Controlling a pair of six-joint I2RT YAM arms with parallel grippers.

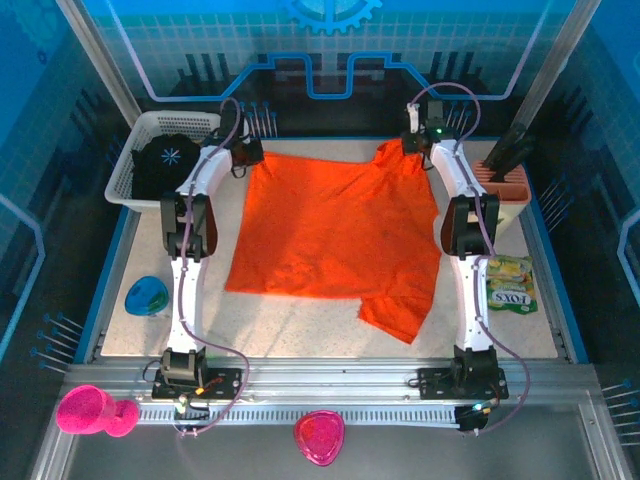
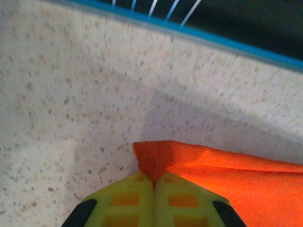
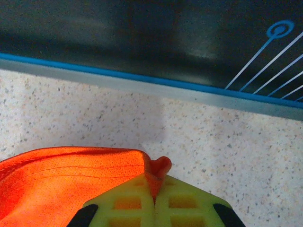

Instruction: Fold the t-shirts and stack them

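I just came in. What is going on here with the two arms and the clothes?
The robot is working on the orange t-shirt, which lies spread on the table, not yet folded. The left end effector is shut on its far left corner, the right end effector on its far right end. The black t-shirt sits in the white basket at the far left.

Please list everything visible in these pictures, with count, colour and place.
table: one, speckled beige
basket: one, white, far left corner
black t-shirt: one, black, in the basket
orange t-shirt: one, bright orange, spread out in the middle
holder: one, salmon, far right corner
snack packet: one, green, right edge
blue item: one, blue, left edge
pink items: two, pink, at the near edge
left gripper: one, yellow-green, shut on orange t-shirt's far left corner
right gripper: one, yellow-green, shut on its far right corner
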